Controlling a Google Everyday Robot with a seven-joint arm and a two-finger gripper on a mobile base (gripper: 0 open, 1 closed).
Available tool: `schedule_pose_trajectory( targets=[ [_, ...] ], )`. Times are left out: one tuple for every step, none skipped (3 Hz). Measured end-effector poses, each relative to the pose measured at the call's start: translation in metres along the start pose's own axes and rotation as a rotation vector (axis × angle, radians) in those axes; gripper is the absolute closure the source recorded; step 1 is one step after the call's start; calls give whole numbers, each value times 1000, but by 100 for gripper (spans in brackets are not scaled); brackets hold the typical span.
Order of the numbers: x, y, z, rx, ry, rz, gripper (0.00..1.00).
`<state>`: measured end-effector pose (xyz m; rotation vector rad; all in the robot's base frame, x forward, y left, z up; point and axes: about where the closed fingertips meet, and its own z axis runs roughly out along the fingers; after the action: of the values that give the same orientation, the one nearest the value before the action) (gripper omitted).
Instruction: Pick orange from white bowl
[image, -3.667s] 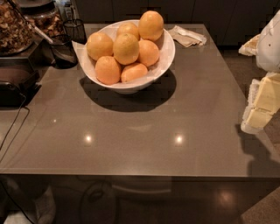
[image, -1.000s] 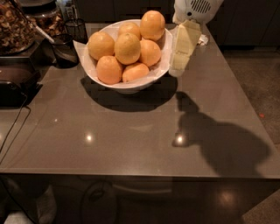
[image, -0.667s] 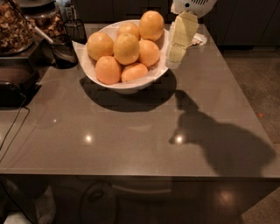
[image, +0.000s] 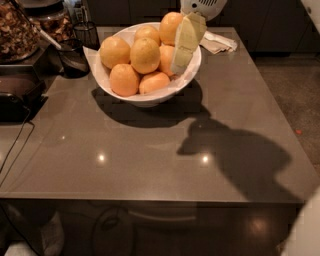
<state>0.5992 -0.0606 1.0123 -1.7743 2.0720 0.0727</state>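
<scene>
In the camera view, the wide glossy white ceramic bowl (image: 150, 98) is seen near the far edge of the smooth grey table (image: 150, 165), and the large, pale yellowish round orange (image: 145, 55) is piled at its middle among deeper-orange fruits. The pale cream gripper (image: 182, 55) is held over the bowl's right side; how far it is open cannot be told, but nothing is gripped.

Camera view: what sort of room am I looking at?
Likely a kitchen or break room: a white bowl of oranges on a grey countertop, containers of snacks at the back left, dark cabinets behind. The robot's gripper hovers over the bowl's right side.
</scene>
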Motion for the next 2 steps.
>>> schedule_pose_trajectory(
  targets=[
    [-29,-9,16,-31,-2,-25,0],
    [-52,-15,33,-53,4,-35,0]
  ],
)
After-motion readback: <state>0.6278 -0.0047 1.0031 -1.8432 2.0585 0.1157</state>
